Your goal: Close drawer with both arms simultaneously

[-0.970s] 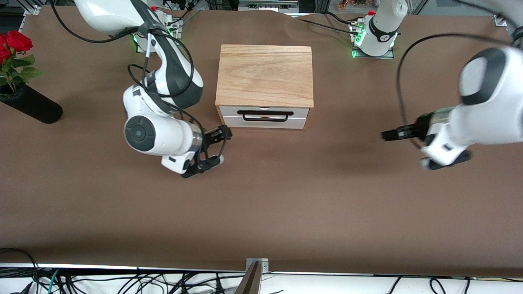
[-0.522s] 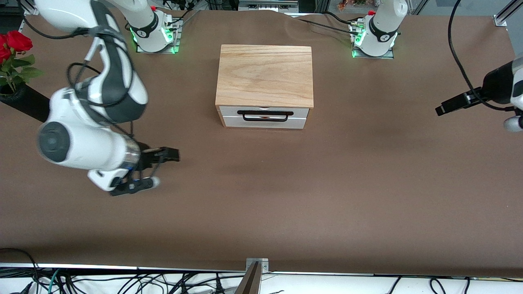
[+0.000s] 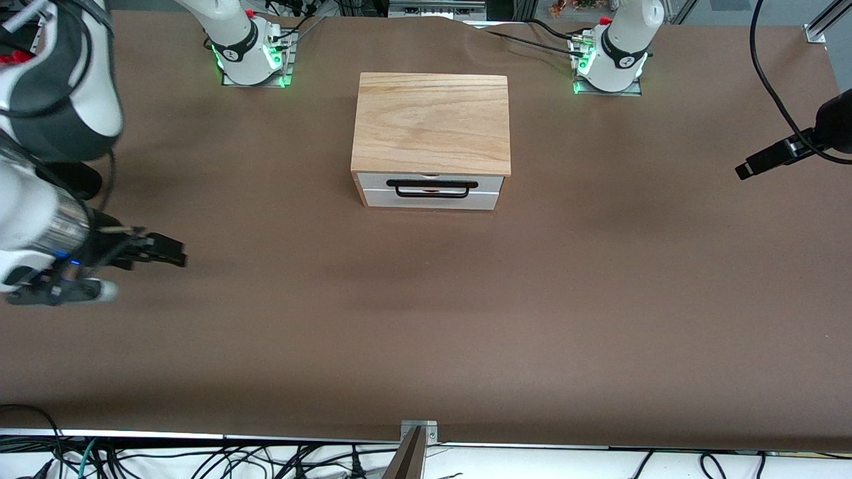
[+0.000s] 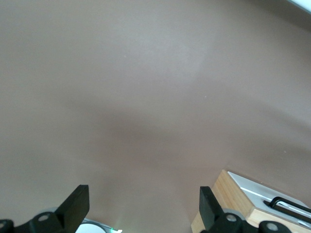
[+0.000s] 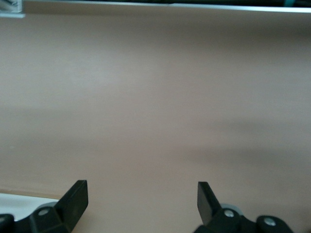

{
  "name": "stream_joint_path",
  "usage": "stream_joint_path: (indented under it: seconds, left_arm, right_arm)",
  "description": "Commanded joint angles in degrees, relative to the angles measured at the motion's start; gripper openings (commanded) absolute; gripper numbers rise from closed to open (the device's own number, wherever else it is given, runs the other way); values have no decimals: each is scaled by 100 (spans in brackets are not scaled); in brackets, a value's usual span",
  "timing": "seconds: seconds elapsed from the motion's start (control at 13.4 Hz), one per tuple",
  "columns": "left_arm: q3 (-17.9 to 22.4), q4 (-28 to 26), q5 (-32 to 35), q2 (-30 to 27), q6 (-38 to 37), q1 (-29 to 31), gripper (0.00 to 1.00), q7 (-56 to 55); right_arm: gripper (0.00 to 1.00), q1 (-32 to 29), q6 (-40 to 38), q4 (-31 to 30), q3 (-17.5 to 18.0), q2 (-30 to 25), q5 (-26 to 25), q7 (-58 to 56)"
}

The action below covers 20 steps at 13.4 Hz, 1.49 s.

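The drawer (image 3: 429,183) has a white front panel and a black wire handle (image 3: 432,188). It sits pushed in under the front edge of the light-wood box (image 3: 431,123) at the table's middle. My right gripper (image 3: 166,251) is open and empty, high over bare table at the right arm's end, well away from the drawer. My left gripper (image 3: 751,166) is open and empty over the left arm's end of the table. In the left wrist view (image 4: 144,206) the drawer's corner (image 4: 257,191) shows past one finger. The right wrist view (image 5: 142,199) shows mostly bare table.
A black vase (image 3: 83,178) is mostly hidden by the right arm near that end of the table. The two green-lit arm bases (image 3: 249,50) (image 3: 609,56) stand beside the box's back corners. A brown cloth (image 3: 426,319) covers the table.
Both arms have swung outward from beside the drawer front toward their own table ends. The drawer and box have not moved.
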Motion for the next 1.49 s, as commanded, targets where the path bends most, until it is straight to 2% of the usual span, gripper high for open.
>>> stream_joint_path:
  seconds: [0.0,0.37,0.6,1.42]
  left_arm:
    - [-71,-517,176,-395,43,46,100,-75]
    - [-71,-764,176,-422,96,152,100,-5]
    - [-71,-764,176,-422,87,152,100,-5]
    - [-62,-720,97,-492,61,380,100,153]
  right_arm:
    - [100,-240,6,-801,77,-760,-205,24]
    - [100,-557,23,-1066,191,-1218,-381,-11]
    - [100,-715,49,-1679,612,-1754,-618,32]
    - [100,-786,-65,-1664,631,-1659,-601,-29]
